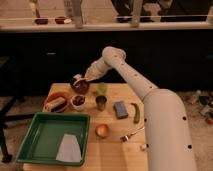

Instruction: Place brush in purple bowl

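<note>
The purple bowl (80, 88) stands at the back left of the wooden table. My gripper (85, 76) hangs just above the bowl's far right rim, at the end of the white arm that reaches in from the right. It is shut on the brush (77, 79), whose whitish end sticks out to the left over the bowl's opening. The bristle head is hidden.
An orange bowl (56, 102), a small white bowl (78, 102), a metal cup (101, 103) and a green cup (102, 88) crowd around the purple bowl. Further right lie a blue sponge (120, 109), a green vegetable (135, 112) and a fork (131, 134). A green tray (35, 142) fills the front left.
</note>
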You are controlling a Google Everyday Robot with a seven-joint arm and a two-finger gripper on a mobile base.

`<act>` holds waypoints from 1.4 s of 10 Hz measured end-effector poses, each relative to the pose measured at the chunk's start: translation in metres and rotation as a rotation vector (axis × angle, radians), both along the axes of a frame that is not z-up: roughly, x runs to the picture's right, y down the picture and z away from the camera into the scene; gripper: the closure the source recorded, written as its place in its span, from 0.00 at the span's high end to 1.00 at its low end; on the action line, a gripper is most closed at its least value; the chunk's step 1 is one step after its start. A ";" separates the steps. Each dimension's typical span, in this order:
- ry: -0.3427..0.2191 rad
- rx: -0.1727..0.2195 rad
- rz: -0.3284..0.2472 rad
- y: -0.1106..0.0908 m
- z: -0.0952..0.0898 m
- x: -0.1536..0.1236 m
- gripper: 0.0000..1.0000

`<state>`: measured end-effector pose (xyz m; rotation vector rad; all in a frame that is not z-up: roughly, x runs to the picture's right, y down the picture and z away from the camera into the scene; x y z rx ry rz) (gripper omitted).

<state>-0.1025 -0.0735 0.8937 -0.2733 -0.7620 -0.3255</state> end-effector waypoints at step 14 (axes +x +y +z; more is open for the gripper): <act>0.074 0.041 -0.092 -0.003 0.011 -0.034 0.00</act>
